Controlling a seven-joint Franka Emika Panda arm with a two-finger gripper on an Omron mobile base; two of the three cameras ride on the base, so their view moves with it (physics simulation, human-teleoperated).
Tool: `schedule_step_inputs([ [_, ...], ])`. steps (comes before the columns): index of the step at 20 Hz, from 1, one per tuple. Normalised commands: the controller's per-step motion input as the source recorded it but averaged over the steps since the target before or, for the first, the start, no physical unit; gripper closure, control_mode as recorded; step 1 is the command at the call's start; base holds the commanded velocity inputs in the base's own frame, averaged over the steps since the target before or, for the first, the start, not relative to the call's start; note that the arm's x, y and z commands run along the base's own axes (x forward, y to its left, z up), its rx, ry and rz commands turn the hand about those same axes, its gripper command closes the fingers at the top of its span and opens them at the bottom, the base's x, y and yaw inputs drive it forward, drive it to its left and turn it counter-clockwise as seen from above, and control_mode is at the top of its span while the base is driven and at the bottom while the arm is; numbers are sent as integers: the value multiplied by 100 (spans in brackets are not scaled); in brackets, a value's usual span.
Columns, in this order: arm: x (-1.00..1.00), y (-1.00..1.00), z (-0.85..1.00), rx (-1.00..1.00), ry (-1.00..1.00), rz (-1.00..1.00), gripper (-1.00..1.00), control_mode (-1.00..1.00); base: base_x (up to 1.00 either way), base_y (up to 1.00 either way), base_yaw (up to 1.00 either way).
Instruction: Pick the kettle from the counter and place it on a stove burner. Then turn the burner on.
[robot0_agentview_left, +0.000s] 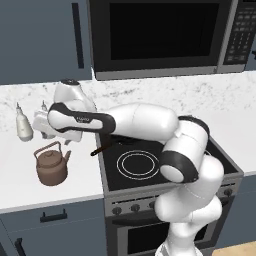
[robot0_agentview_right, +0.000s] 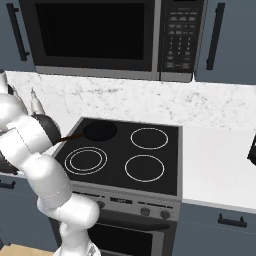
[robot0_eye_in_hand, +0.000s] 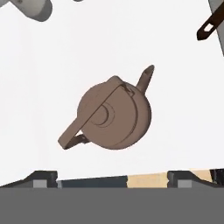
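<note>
- Left base view: the white arm reaches left from the stove, and its pincer hangs above the white marbled bench, pointing down.
- The small squat brown-copper kettle, with arched loop handle and short spout, stands upright on the bench just below the pincer and apart from it.
- Behind the pincer, by the backsplash, stands a white bottle with a narrow neck; a second one is mostly hidden by the hand.
- To the pincer's right lies the black glass stove top, and a dark pan handle sticks out over its left edge.
- Above hangs a black and steel microwave.
- Right base view: the arm's white links rise at the left and cover the hand; the pincer itself cannot be made out.
- A flat black pan sits on the rear left burner, and its handle points toward the arm.
- The front left burner ring is bare, and the stove knobs sit along the front panel.
- Hand view: the two dark fingertips stand spread wide at the bottom edge, with nothing between them.
- The kettle lies straight ahead of the pincer, centred between the tips and clear of both, with its spout aimed up and right in this view and its handle tipped to the lower left.
</note>
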Motion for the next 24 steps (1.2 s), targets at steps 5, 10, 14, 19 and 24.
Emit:
schedule_step_inputs([
  [5,0,0,-26,-14,11,0,-100,-100,0,0,0],
  [10,0,1,-13,-3,5,-2,-100,-100,0,0,0],
  [14,3,5,-21,0,0,-4,-100,-100,0,0,0],
  [19,24,6,-33,0,0,-4,-100,-100,0,0,0],
  [24,28,4,-19,0,0,-4,-100,-100,0,0,0],
])
